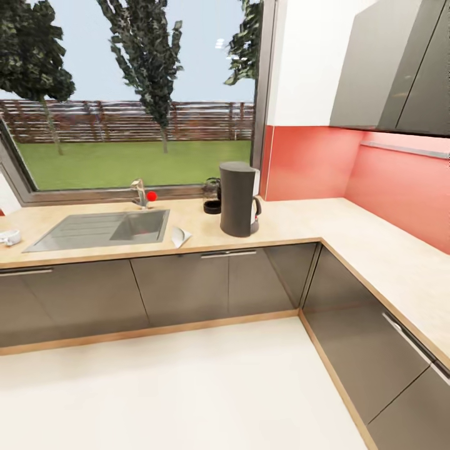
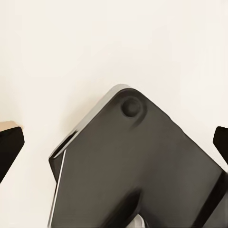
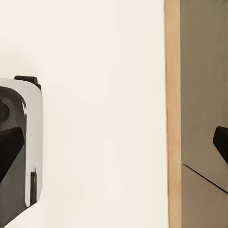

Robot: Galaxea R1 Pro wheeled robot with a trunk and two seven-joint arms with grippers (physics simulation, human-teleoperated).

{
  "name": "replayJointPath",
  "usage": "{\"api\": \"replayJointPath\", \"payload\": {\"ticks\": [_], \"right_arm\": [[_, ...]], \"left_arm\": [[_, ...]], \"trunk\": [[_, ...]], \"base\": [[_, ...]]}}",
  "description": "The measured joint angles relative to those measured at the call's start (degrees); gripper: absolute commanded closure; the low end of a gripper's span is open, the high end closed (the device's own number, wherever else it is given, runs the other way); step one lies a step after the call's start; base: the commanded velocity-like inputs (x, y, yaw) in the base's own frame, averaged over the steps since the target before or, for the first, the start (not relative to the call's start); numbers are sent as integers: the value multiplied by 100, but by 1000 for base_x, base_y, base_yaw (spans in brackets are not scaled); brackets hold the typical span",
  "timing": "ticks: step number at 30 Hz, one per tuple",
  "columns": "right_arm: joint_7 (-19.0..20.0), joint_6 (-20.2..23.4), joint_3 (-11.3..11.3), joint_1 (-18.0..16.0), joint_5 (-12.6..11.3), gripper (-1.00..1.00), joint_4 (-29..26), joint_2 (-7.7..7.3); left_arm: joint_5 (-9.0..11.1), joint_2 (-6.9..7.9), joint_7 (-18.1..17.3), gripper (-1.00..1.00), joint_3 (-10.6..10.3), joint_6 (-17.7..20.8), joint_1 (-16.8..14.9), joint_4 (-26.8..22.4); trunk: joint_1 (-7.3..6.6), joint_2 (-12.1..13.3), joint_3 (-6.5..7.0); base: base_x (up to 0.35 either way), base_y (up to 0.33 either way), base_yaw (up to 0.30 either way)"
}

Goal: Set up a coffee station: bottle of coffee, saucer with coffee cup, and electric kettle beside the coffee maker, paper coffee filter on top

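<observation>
A tall dark grey electric kettle (image 1: 238,199) with a side handle stands on the beige countertop (image 1: 294,222) right of the sink. Just behind it, by the window, sits a small black appliance (image 1: 212,197) that may be the coffee maker. A white paper coffee filter (image 1: 180,236) lies at the counter's front edge beside the sink. At the far left edge a small white piece of crockery (image 1: 9,237) rests on the counter; cup or saucer, I cannot tell. My left gripper (image 2: 114,142) and right gripper (image 3: 114,142) hang open over the floor, holding nothing.
A steel sink (image 1: 103,228) with a tap (image 1: 140,194) and a red knob (image 1: 152,195) is set into the counter under the window. The counter turns an L-corner and runs along the right, with dark base cabinets (image 1: 181,287) below. White floor (image 1: 187,387) lies ahead. Wall cupboards (image 1: 400,62) hang at upper right.
</observation>
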Motion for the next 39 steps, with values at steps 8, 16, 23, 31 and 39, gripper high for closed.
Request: {"api": "replayJointPath", "payload": {"ticks": [8, 16, 23, 31, 39], "right_arm": [[0, 0, 6, 1, 0, -100, 0, 21], [0, 0, -1, -1, 0, -100, 0, 15], [0, 0, -2, 1, 0, -100, 0, 11], [0, 8, -6, 1, 0, -100, 0, 12], [-115, 199, 30, -8, 63, -100, -41, 42]], "left_arm": [[3, 0, 2, -100, 0, -7, 0, 5], [2, 0, 2, -100, 0, -7, 0, 7], [3, 0, 1, -100, 0, -7, 0, 8], [-2, 0, 1, -100, 0, -7, 0, 9], [-15, 27, 10, -100, 1, 28, 0, -57]], "trunk": [[0, 0, 75], [0, 0, 150], [0, 0, 215], [0, 1, 276], [0, 1, 286]], "base": [[0, 0, 0], [0, 0, 0], [0, 0, 0], [0, 0, 0], [0, 0, 0]]}}
